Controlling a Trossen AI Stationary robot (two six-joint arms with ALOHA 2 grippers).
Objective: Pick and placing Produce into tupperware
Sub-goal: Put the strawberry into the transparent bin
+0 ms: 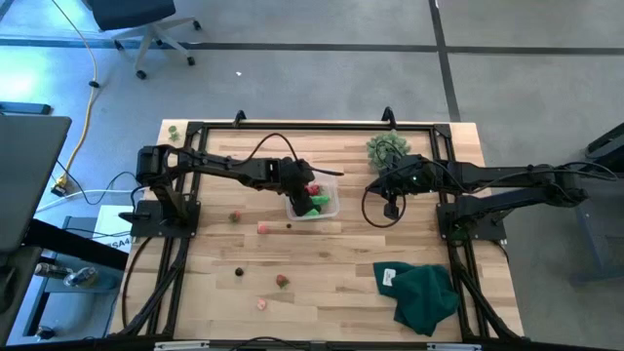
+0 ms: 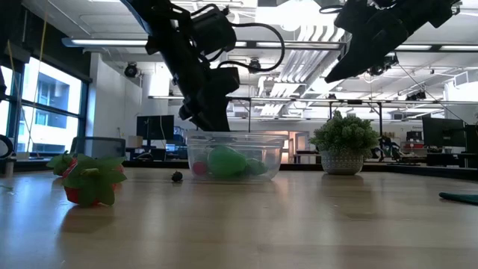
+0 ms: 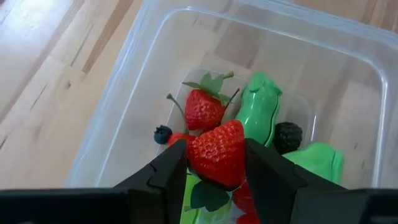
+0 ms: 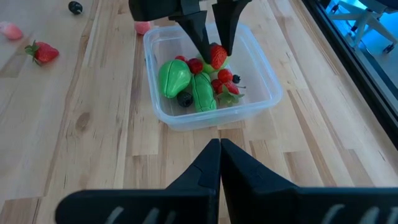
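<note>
Tupperware (image 1: 326, 209) is seen near the table's centre, already holding strawberries, green pieces and a blackberry. A strawberry (image 3: 217, 152) is pinched by the left gripper (image 4: 212, 51) just above the container. At three o'clock of the container the right gripper (image 1: 392, 207) is held aloft, fingers pressed together. More produce is scattered towards seven o'clock.

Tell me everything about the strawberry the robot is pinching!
The strawberry is bright red, bumpy with tiny seed dimples, and looks like shiny plastic. The left claw pinches it from both sides with its dark fingers. It hangs just inside the clear tupperware, above another strawberry with a green leafy top, green pieces and dark berries. Whether it touches them can't be told.
</note>
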